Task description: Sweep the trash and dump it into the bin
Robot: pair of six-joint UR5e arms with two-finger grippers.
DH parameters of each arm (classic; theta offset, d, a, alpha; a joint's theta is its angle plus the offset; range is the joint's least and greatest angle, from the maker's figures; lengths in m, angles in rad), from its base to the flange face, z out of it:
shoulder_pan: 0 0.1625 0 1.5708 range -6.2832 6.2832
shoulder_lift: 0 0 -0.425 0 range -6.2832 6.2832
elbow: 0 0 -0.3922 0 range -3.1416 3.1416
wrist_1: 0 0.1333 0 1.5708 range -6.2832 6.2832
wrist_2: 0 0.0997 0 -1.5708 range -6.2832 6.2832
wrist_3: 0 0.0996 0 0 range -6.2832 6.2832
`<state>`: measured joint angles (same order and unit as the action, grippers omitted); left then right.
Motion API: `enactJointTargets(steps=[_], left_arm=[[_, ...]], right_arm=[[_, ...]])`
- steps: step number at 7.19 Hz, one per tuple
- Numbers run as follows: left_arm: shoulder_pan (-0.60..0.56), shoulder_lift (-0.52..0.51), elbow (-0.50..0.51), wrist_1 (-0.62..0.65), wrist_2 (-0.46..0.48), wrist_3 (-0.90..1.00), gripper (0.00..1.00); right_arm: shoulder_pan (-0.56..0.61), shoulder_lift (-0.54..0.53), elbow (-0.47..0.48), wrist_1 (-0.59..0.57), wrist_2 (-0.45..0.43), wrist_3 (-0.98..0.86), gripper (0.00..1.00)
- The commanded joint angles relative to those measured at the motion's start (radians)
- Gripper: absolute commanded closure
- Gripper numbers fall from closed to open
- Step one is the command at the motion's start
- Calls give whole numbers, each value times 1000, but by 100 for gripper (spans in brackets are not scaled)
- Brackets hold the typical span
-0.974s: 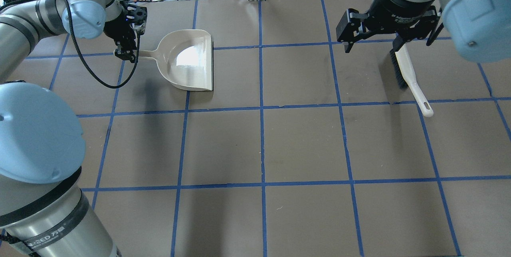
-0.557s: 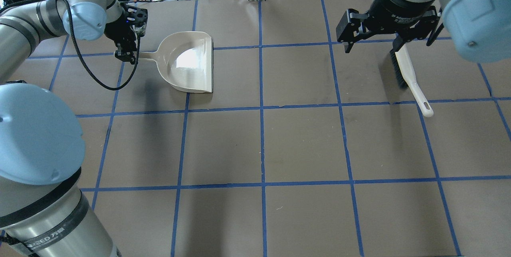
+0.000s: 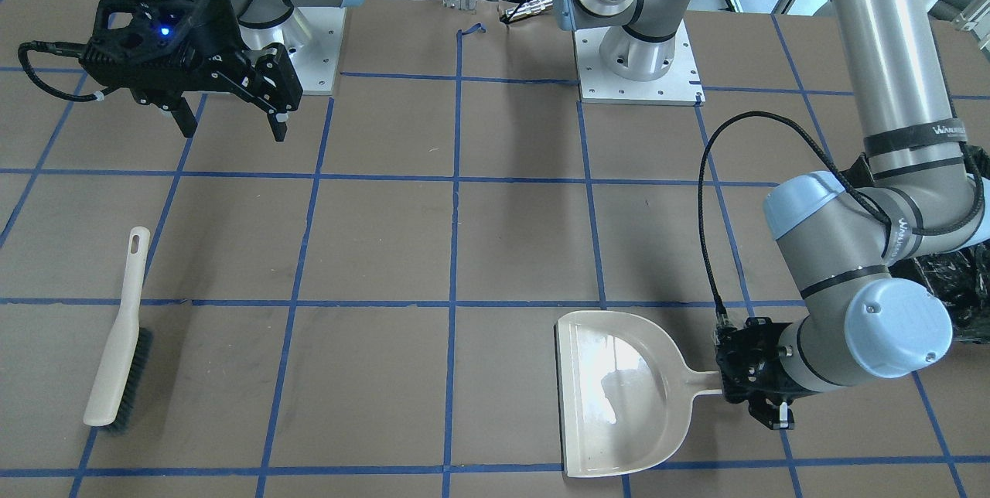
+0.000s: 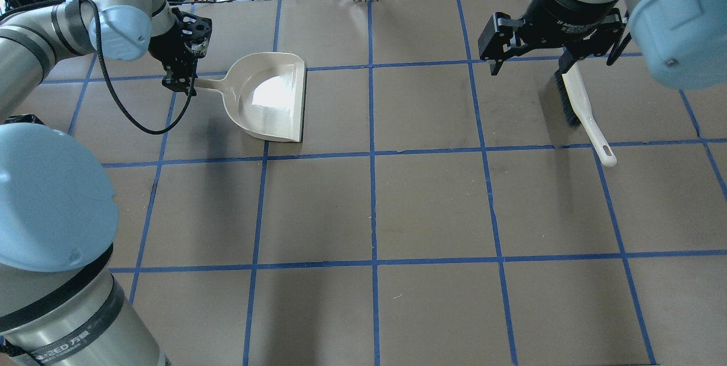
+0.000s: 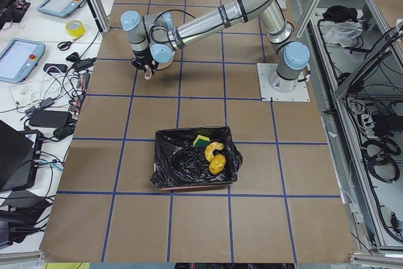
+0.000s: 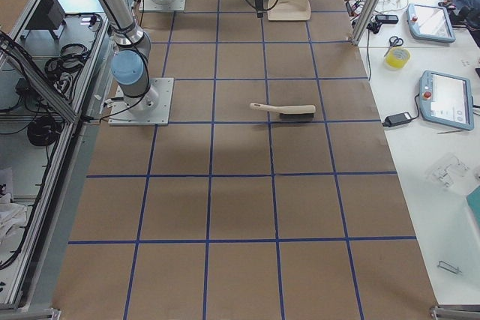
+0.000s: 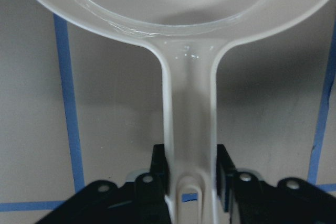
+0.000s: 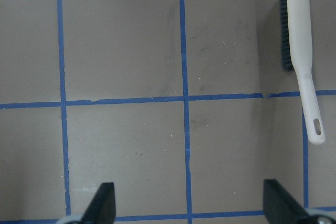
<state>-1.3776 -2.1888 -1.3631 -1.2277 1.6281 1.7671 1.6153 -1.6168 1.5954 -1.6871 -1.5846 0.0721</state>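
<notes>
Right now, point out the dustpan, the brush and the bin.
dustpan [image 4: 267,96], overhead view, on the pan's inside floor.
brush [image 3: 117,339], front-facing view, on its beige handle.
bin [image 5: 173,162], left side view, on its black liner.

Open tabletop [image 4: 431,207] stretches between the beige dustpan [image 4: 267,99] on the left and the brush [image 4: 582,110] on the right; the black-lined bin [image 5: 165,168] stands further left, well apart from both.
</notes>
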Motion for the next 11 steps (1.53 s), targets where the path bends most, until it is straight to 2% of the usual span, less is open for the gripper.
enactJointTargets(steps=[1, 2, 3, 5, 7, 10, 11], left_arm=[[2, -6, 4, 4, -1, 3, 55], [-1, -5, 2, 4, -1, -21, 27], [-3, -2, 12, 4, -13, -29, 23], [-58, 53, 56, -37, -28, -200, 23], [-135, 148, 142, -200, -19, -405, 23], [-175, 334, 131, -411, -27, -671, 23], [-175, 387, 130, -482, -18, -815, 23]], right_arm=[[0, 0, 0, 1, 0, 0, 0], [0, 0, 0, 1, 0, 0, 0], [0, 2, 0, 0, 0, 0, 0], [0, 2, 0, 0, 0, 0, 0], [0, 2, 0, 0, 0, 0, 0], [0, 2, 0, 0, 0, 0, 0], [0, 0, 0, 0, 0, 0, 0]])
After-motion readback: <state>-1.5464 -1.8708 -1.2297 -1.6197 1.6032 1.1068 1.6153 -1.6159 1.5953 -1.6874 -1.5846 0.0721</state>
